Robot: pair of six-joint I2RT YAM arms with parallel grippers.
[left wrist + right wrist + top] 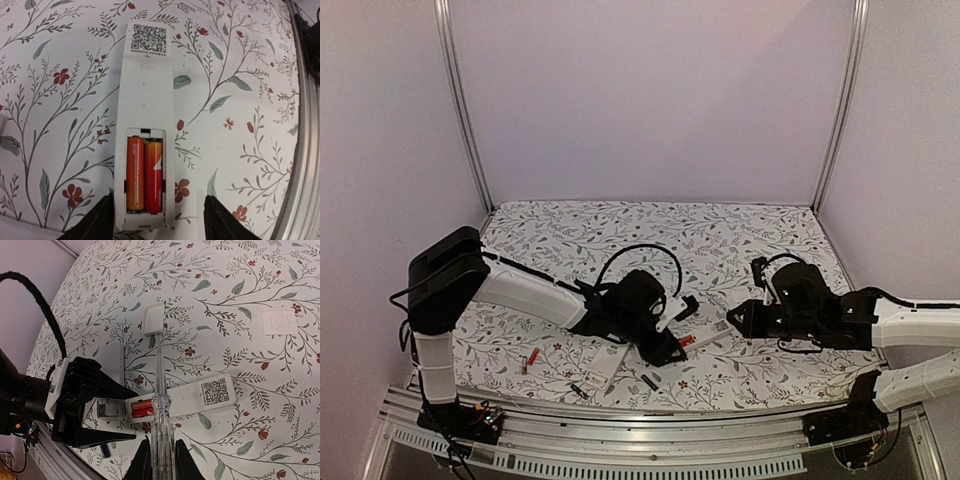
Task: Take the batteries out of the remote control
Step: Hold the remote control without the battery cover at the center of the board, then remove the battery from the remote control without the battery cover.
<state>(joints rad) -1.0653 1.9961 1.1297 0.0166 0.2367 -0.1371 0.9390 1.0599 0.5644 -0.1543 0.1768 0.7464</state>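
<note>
A white remote control (147, 90) lies back-up with its QR label at the far end and its compartment uncovered. Two red-orange batteries (144, 175) sit side by side inside it. My left gripper (160, 222) is open just above the remote's battery end, its left finger (95, 224) beside the remote's edge and the other well apart. My right gripper (160, 460) is shut on a clear pen-like tool (161, 430) whose shaft crosses over the remote (200, 396) next to the batteries (142, 408). From above, both grippers (670, 345) (732, 321) flank the remote (708, 330).
A second white remote (607, 362) lies near the front edge. A loose red battery (531, 356) and dark batteries (649, 381) (578, 390) lie on the floral cloth. A small white cover (152, 319) and a pale square piece (279, 321) rest farther back.
</note>
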